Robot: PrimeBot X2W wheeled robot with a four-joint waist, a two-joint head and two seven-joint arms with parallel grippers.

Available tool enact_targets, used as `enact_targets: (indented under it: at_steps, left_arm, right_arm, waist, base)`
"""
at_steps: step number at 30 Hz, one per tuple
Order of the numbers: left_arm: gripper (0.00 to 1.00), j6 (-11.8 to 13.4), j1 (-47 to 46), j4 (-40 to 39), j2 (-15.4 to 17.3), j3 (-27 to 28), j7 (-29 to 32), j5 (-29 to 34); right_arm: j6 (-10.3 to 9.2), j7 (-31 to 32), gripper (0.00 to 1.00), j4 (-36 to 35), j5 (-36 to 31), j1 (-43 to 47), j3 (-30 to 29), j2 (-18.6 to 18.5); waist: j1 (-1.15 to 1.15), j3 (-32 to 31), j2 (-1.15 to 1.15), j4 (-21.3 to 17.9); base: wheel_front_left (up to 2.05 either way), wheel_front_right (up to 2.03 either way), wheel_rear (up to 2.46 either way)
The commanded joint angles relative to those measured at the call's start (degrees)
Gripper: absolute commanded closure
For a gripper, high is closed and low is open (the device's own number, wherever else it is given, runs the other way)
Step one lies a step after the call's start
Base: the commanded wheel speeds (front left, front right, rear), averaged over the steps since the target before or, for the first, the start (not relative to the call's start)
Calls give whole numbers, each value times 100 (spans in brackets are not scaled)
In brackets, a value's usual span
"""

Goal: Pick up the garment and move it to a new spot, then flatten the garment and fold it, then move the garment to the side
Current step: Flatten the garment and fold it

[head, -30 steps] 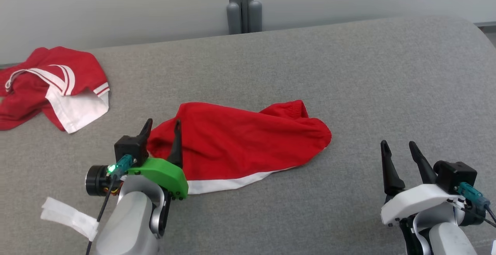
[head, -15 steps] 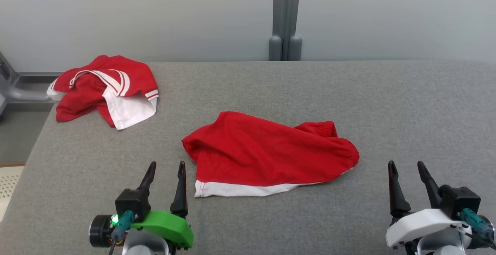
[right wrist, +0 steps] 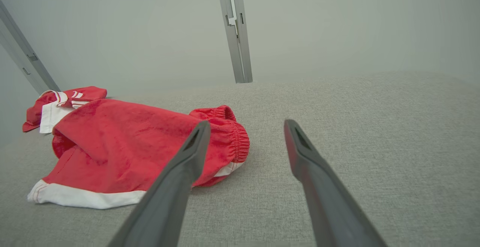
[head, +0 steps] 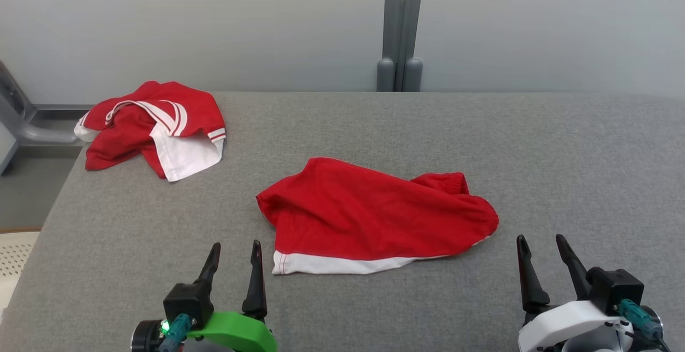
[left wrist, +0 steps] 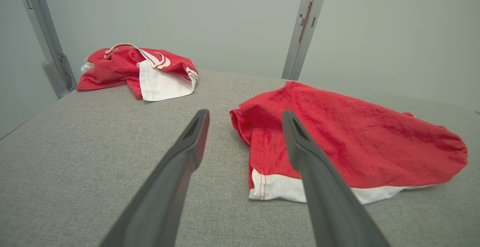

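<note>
The red garment point(head: 374, 213) lies in the middle of the grey worktop point(head: 481, 138), loose and rumpled, so flattening looks like the step in hand. Both claws hover at the near edge with nothing in them. The left claw point(head: 236, 244) is spread wide just short of the garment's white hem point(head: 332, 264), and the right claw point(head: 539, 237) is spread wide just off its rounded right end. To do it well, each claw should pinch one layer at an outer corner, one at the hem corner and one by the gathered waistband point(head: 447, 181). They should then draw apart along the cloth, low over the surface, without dragging the whole piece. The long axis runs left to right, sloping slightly nearer at the right. The waistband points right and the hem faces the robot. A second red garment point(head: 155, 122) sits well apart at the far left.
</note>
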Motion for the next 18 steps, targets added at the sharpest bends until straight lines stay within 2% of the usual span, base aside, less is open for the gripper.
enact_targets:
  at_steps: [1,6,13,18]
  left_arm:
    - [0,40,58,-1,6,-10,-4,-46]
    - [0,-48,-26,326,8,-161,82,-99]
    - [0,-253,-438,1185,106,-287,701,-181]
    - [0,-307,-806,1704,169,-185,965,-308]
  right_arm:
    - [-3,-36,0,26,-17,-10,22,-16]
    - [-3,-54,0,72,-67,-58,66,-15]
    - [-4,3,0,121,-162,-138,159,-16]
    - [-3,59,0,121,-204,-230,267,-14]
  waist:
    - [0,8,0,-10]
    - [0,72,0,-69]
    - [0,288,0,-318]
    - [0,520,0,-532]
  base:
    - [0,0,0]
    - [0,0,0]
    - [0,0,0]
    - [0,0,0]
